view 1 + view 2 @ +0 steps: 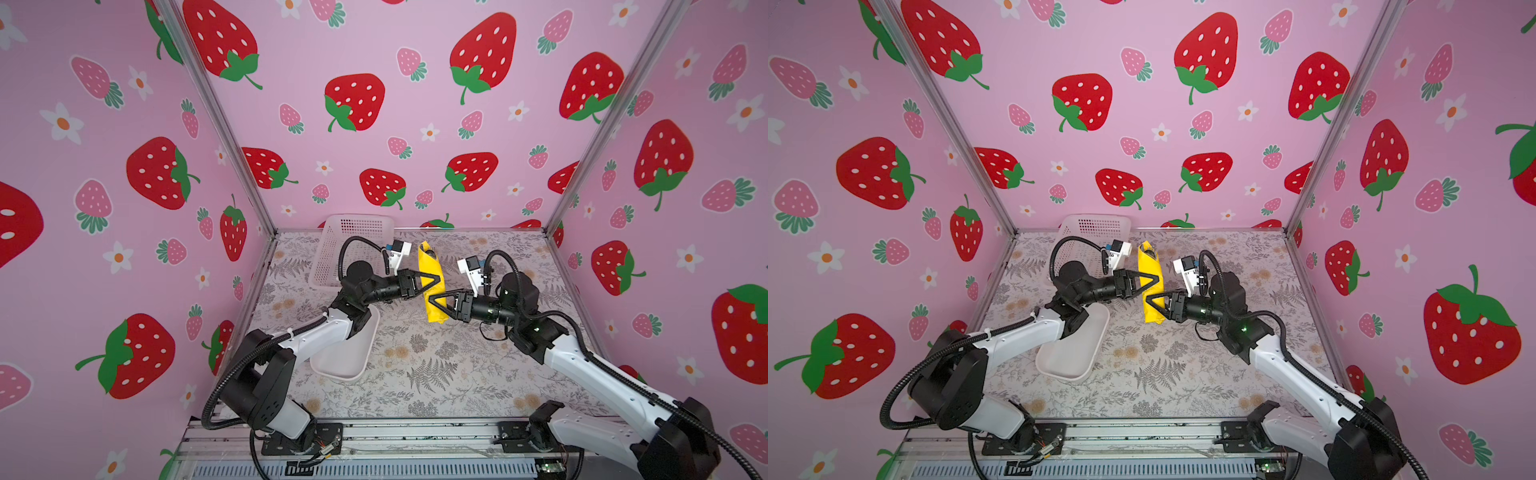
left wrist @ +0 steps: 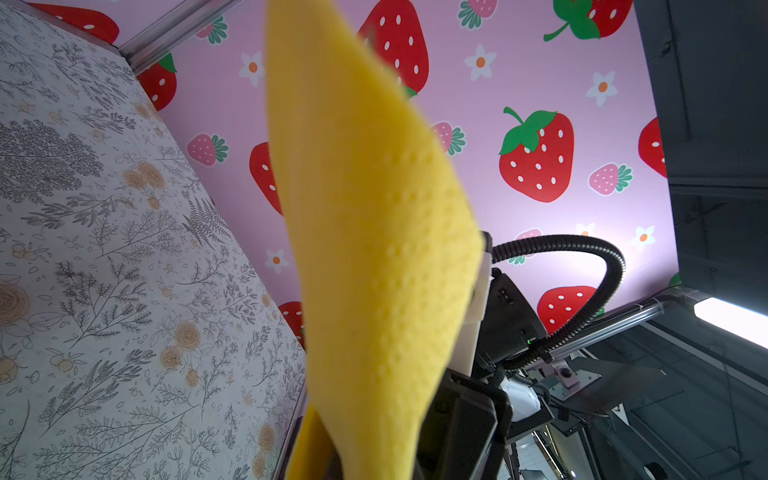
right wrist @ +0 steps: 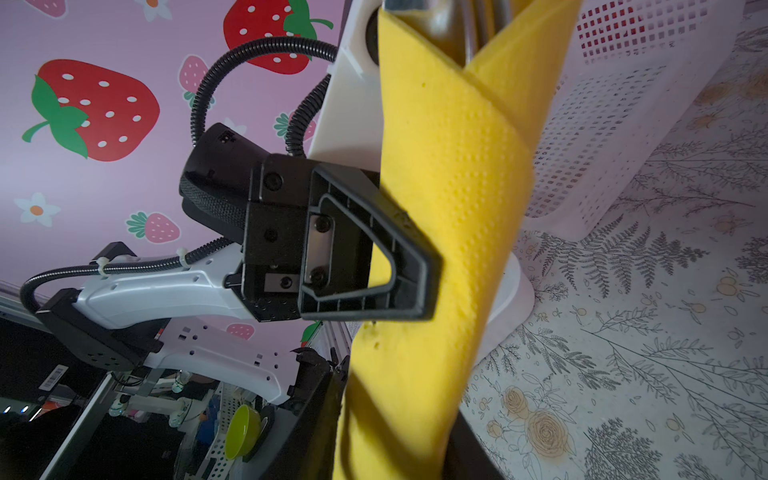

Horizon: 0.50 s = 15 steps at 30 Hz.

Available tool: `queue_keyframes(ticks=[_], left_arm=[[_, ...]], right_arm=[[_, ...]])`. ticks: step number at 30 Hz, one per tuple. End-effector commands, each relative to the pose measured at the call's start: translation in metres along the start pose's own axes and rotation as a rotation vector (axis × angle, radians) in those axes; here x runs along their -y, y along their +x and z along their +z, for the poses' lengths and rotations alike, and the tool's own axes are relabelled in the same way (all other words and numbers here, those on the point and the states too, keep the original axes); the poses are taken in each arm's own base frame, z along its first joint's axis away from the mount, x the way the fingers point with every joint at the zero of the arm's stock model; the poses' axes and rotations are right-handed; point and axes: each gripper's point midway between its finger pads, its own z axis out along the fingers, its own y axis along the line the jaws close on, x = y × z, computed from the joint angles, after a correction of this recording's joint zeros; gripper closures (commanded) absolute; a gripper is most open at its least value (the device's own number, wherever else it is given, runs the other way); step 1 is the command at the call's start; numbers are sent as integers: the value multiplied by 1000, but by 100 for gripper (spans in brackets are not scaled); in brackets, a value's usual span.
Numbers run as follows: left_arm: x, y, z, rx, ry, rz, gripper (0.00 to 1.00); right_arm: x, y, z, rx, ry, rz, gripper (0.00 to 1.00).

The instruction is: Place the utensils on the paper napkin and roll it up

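Nearest to us, toward the front left of the table (image 1: pixel 436 374), the white tray (image 1: pixel 345 357) lies partly under our left arm (image 1: pixel 316 332). The part we can see has nothing in it, so we think the utensils are all inside the roll.

A bit farther in, over the middle of the table, we hold the paper napkin (image 1: pixel 430 262) up in the air. It is a long, thin, bright yellow roll with tiny bumps on the paper. Our right jaws come in from the right edge and are partly open around the near end of the roll. We think they are there to hold it so the roll cannot sag or come loose. Just past them, our left jaws are pressed together on the middle of the roll, pinching the paper from the left side.

At the far end the roll is open, and the shiny dark tips of the utensils (image 3: pixel 444 25) peek out. We cannot tell which piece is which.

Farthest away, in the back left corner, stands the white mesh basket (image 1: pixel 353 232).
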Motion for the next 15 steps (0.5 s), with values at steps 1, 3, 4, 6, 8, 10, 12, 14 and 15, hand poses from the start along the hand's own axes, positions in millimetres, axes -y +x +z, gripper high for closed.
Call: queue_keyframes(ticks=[1,3,4,6,8,10,12,14,15], left_arm=[[43,-14,1,15,102,96,93],[44,-14,1,13,103,98,93],[43,-14,1,13,103,98,93],[44,-14,1,13,104,99,93],[44,-14,1,16,103,101,93],[42,-14,1,16,97,101,93],[40,-14,2,13,89,103,93],[38,-14,2,11,78,105,93],[36,-14,3,11,72,106,93]], right_arm=[[-15,-2,1,-2,-87,-20,63],[-16,-3,3,-5,-98,-19,63],[-17,-3,3,-8,-102,-21,64],[-15,-4,3,-7,-99,-19,67],[-13,-4,2,-1,-91,-16,68],[-13,-4,0,1,-92,-16,71],[-14,-5,-2,7,-94,-21,74],[-15,-6,-3,9,-97,-21,77],[-15,-5,-4,9,-99,-20,78]])
